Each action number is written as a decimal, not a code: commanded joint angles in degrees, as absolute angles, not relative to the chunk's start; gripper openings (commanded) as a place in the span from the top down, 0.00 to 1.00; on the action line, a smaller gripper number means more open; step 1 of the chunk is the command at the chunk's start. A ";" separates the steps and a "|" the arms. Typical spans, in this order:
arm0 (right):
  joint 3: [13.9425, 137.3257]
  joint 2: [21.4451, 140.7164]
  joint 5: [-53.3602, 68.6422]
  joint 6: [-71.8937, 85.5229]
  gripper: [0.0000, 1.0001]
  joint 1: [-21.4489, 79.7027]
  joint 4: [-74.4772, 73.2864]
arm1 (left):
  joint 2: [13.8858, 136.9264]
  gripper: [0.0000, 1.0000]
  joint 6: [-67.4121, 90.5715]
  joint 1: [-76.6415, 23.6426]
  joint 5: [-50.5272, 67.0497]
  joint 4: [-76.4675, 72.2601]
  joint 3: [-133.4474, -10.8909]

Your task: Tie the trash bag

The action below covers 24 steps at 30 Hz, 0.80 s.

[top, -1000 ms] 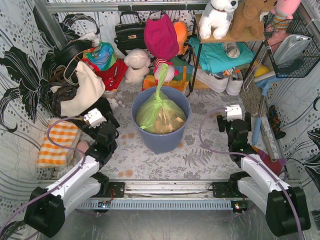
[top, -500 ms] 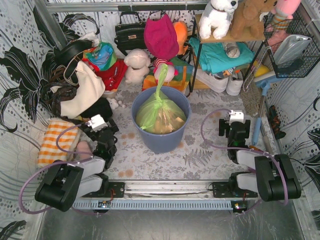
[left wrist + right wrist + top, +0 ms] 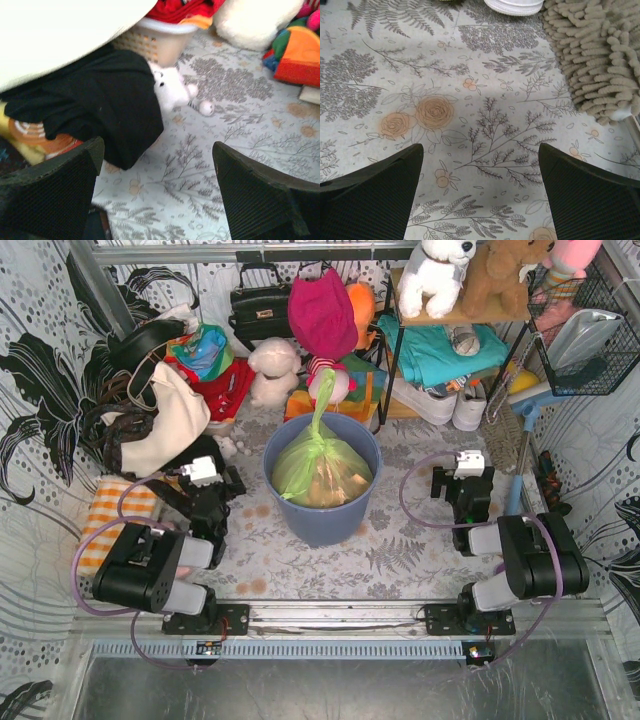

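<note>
The trash bag (image 3: 318, 468), light green and translucent with brown paper showing through, sits inside the blue-grey round bin (image 3: 325, 518). Its gathered neck stands up above the rim. My left gripper (image 3: 212, 480) is left of the bin, apart from it, low over the floral cloth. In the left wrist view it (image 3: 156, 145) is open with only patterned cloth between the fingers. My right gripper (image 3: 465, 485) is right of the bin, also apart from it. In the right wrist view it (image 3: 480, 147) is open and holds nothing. Neither wrist view shows the bag.
A black cloth (image 3: 100, 100) and a small white plush toy (image 3: 170, 87) lie just ahead of the left gripper, below a wicker basket (image 3: 155, 40). A shaggy beige mop head (image 3: 600, 55) lies ahead right of the right gripper. An orange checked cloth (image 3: 110, 525) lies far left; bags, toys and a shelf crowd the back.
Both arms have come down, the elbows sinking away from the camera. Both grippers stayed open. The bag and bin have not moved.
</note>
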<state>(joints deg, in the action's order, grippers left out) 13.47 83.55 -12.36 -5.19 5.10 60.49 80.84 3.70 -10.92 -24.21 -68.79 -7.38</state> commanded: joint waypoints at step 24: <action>10.76 88.04 -3.70 -3.33 0.03 0.69 74.92 | 84.52 0.02 4.66 -5.47 -12.19 -70.46 -11.79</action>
